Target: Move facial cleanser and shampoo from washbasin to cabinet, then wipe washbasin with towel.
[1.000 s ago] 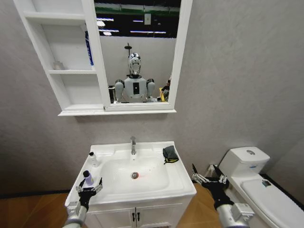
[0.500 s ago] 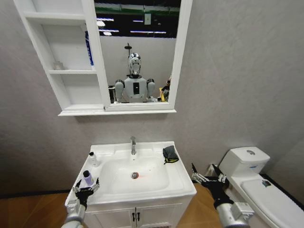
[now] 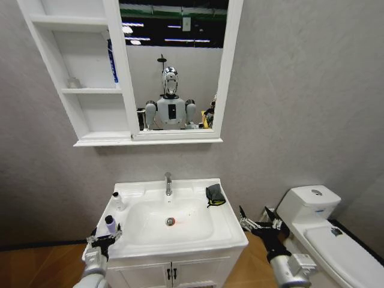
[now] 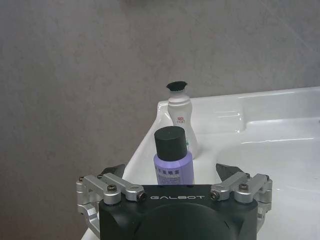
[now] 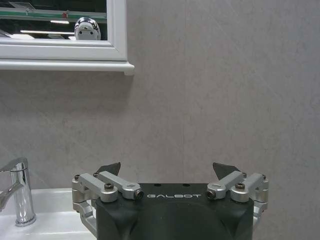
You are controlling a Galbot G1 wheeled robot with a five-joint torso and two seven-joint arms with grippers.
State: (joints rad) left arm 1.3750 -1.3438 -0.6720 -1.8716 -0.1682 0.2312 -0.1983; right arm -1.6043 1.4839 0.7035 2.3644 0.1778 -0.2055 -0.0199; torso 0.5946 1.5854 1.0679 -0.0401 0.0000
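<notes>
Left tool at purple bottle

Glossy ceramic, matt plastic.
The washbasin shone smooth; between the spread jaws, the purple bottle's cap looked matt.

Left end effector, right end effector: black housing lettered GALBOT, silver screwed linkages, black pointed fingertips; grey wrists.

Grey textured plaster wall behind; white-framed rectangular mirror at 12 o'clock reflecting strip ceiling lights. White two-door vanity with dark handles at 6 o'clock. White ceramic toilet at 4 o'clock. Brown herringbone wood floor at 8 o'clock.
</notes>
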